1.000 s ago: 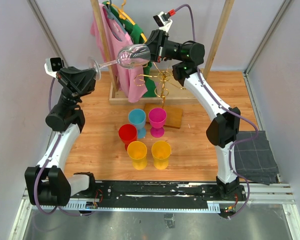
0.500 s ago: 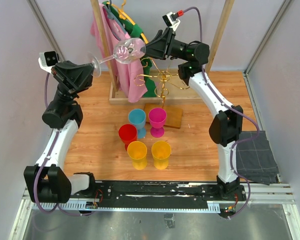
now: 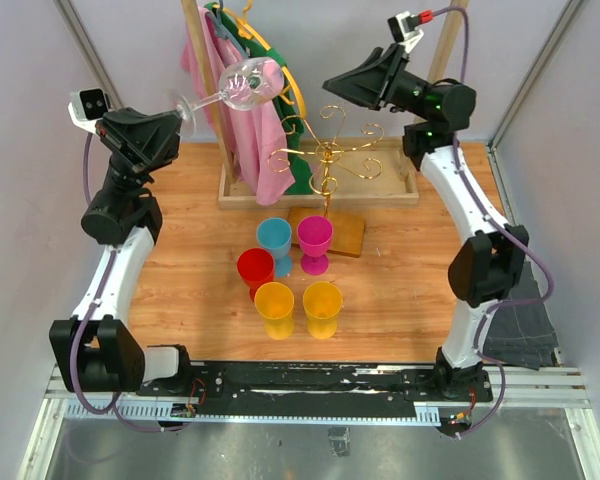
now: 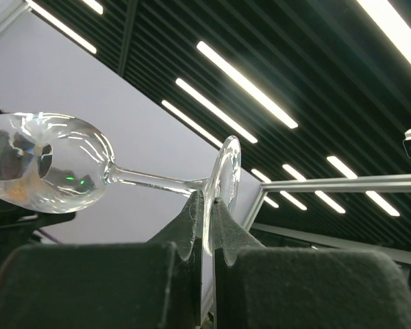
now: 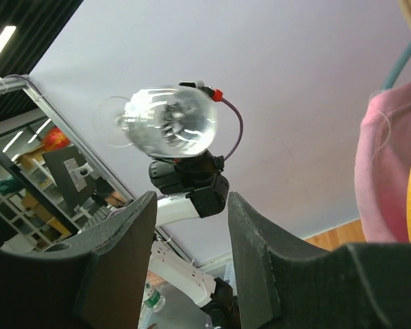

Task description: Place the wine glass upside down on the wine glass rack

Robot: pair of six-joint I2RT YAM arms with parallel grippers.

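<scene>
While aloft, wine glass (image 3: 245,83) sideways

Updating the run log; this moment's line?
left gripper: shut on wine glass foot | right gripper: open, apart | wine glass rack: unloaded

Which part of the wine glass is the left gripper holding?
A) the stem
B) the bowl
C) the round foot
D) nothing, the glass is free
C: the left gripper pinches the wine glass by its flat foot; stem and bowl stick out free.
</scene>
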